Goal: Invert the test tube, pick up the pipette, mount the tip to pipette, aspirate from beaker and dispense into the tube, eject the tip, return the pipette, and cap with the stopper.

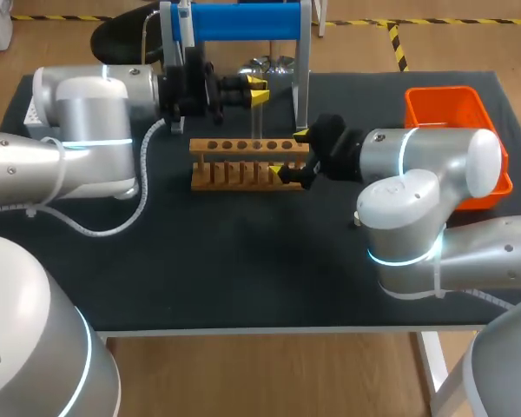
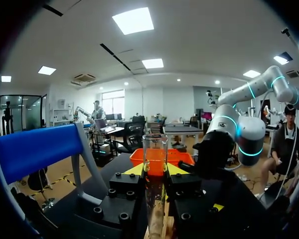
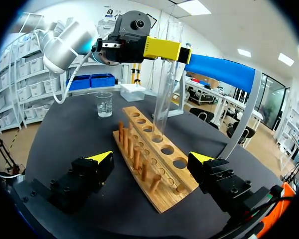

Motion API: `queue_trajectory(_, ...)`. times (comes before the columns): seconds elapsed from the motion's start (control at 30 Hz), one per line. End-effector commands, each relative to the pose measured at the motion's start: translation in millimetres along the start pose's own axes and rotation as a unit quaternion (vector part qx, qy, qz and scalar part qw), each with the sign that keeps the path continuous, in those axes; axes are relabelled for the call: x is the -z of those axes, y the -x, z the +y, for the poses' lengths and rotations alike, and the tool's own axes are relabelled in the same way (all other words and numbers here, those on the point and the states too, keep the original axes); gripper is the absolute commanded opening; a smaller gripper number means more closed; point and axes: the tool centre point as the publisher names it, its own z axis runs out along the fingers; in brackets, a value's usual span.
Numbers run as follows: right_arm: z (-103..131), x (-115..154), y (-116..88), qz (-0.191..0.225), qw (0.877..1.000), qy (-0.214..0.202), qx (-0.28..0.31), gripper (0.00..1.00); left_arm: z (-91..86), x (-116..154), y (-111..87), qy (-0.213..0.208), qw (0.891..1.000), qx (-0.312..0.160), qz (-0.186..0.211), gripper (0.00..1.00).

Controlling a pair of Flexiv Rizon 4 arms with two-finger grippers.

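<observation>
On the black worktop (image 1: 243, 261) stand a blue pipette stand (image 1: 243, 21) at the back, an orange bin (image 1: 443, 94) at my right and a wooden rack (image 1: 243, 162) in the middle. My left gripper (image 1: 257, 89) is clenched on the clear test tube (image 3: 164, 84), which is upright with its lower end at one hole of the rack. My right gripper (image 3: 150, 158) is released, its fingers wide apart on both sides of the rack's near end, and a small beaker (image 3: 103, 103) stands past the far end.
</observation>
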Motion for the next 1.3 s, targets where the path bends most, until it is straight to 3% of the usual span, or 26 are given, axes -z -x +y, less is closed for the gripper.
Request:
queue_trajectory(0.03, -0.4, -0.1, 0.0, 0.001, 1.000, 0.000, 0.000, 1.00, 4.2, -2.1, 1.4, -0.002, 1.000, 0.000, 0.001, 0.00)
queue_trajectory(1.3, -0.4, -0.1, 0.0, 0.001, 1.000, 0.000, 0.000, 1.00, 19.2, -3.8, -1.0, -0.009, 0.999, -0.003, -0.041, 0.00)
